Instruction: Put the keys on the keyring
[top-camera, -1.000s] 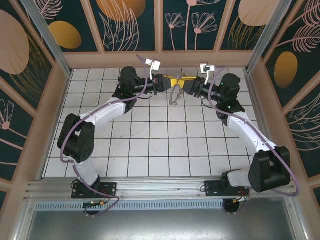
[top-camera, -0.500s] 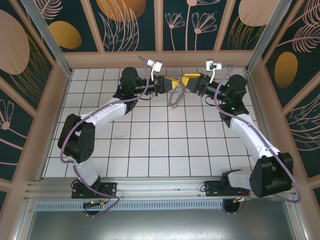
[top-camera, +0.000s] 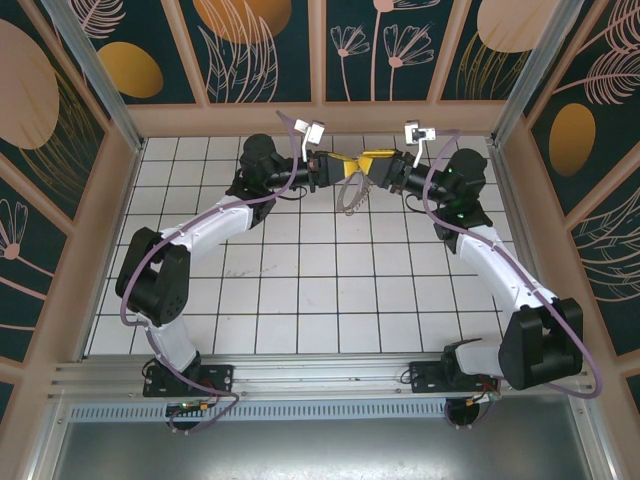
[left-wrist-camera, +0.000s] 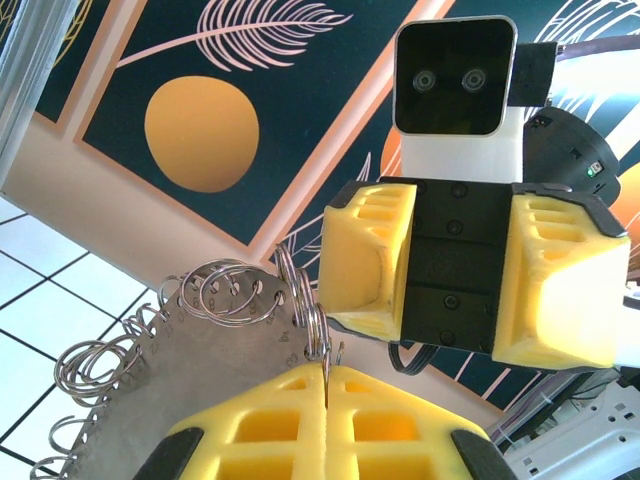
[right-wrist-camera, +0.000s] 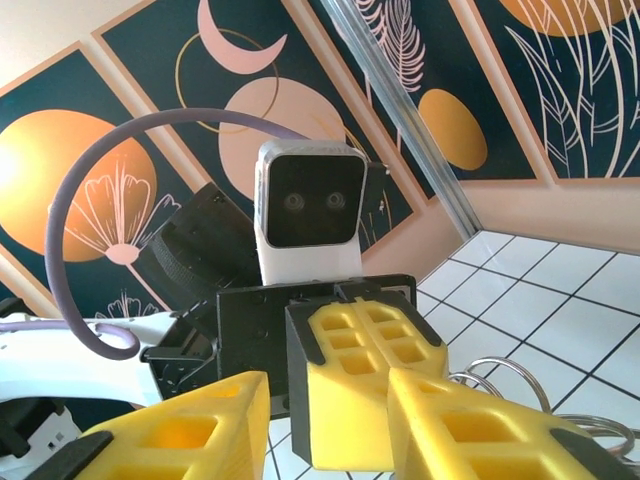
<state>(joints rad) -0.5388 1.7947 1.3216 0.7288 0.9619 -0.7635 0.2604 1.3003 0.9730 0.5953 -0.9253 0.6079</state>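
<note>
Left gripper (left-wrist-camera: 325, 378) jaws are clenched flat against each other, with no gap along their seam. They grip the keyring (left-wrist-camera: 230, 375) at its top edge, where a small wire ring (left-wrist-camera: 318, 325) runs down into the seam. In the left wrist view the keyring's grey body spreads from that pinch toward 8 o'clock, and more wire rings along its rim curl up toward 10 o'clock.

From above, the two arms meet at 12 o'clock on the white tiled floor (top-camera: 300, 290), close to the back wall. The keyring hangs from the meeting point toward 6 o'clock, between both wrists.

Right gripper (top-camera: 373, 163) faces the left one head-on; whether they touch I cannot tell. Its jaws are released. In the left wrist view its two yellow fingers (left-wrist-camera: 560, 280) stand well apart, with the black body bare between them, at 1 o'clock from the pinch. In the right wrist view those fingers sit at 7 and 5 o'clock, with the left gripper's closed yellow tip between them and wire rings peeking out at 4 o'clock.
</note>
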